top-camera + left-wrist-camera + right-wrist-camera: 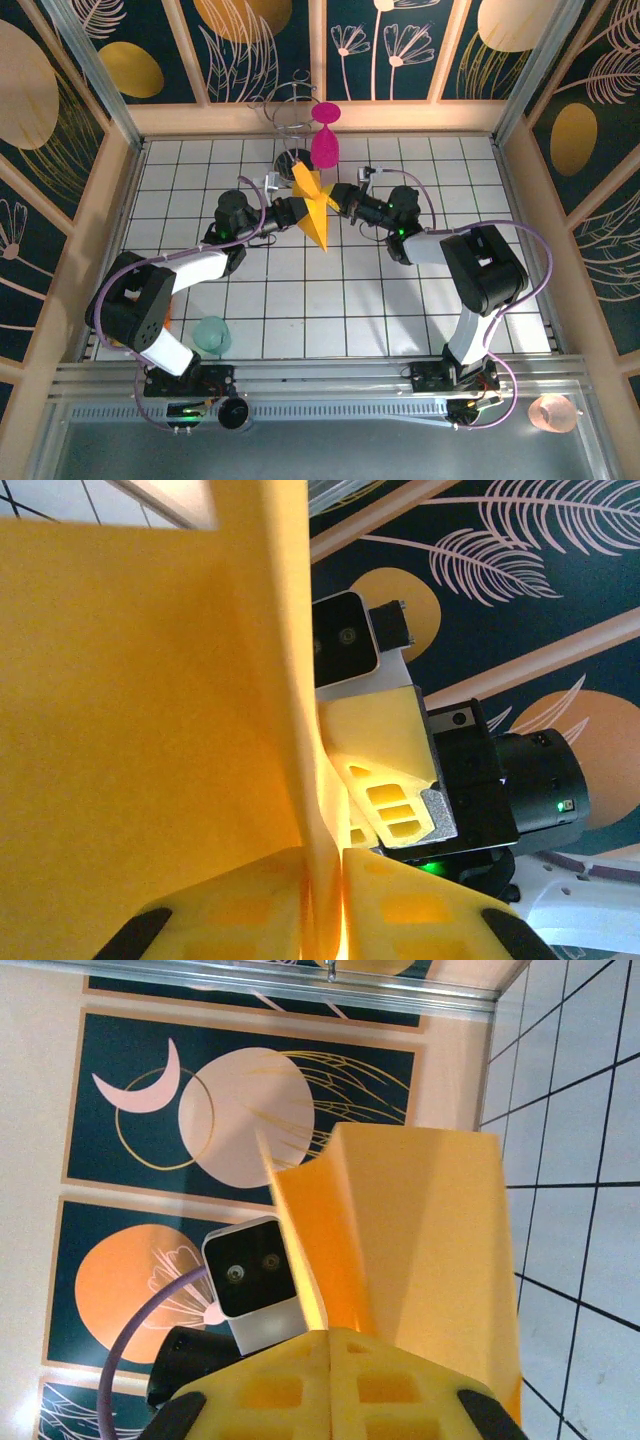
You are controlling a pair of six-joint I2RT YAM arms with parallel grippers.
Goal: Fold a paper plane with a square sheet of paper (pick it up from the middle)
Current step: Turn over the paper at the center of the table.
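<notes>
The paper plane [316,207], orange-yellow paper folded into a creased pointed shape, hangs above the tiled table between both grippers, point toward the near side. From the left, my left gripper [296,211] is shut on its central fold. In the left wrist view the fold [150,700] is pinched between that gripper's jaws [340,868]. My right gripper [336,200] meets the paper from the right. Its yellow fingers [385,745] are closed against the paper's far side. In the right wrist view the paper [430,1230] rises from the shut right gripper [333,1340].
A magenta goblet [326,140] stands just behind the paper, beside a wire stand [290,112]. A teal cup [212,335] sits near the left arm's base. A pale pink cup [553,412] lies off the table at the near right. Wooden walls enclose the table [380,300].
</notes>
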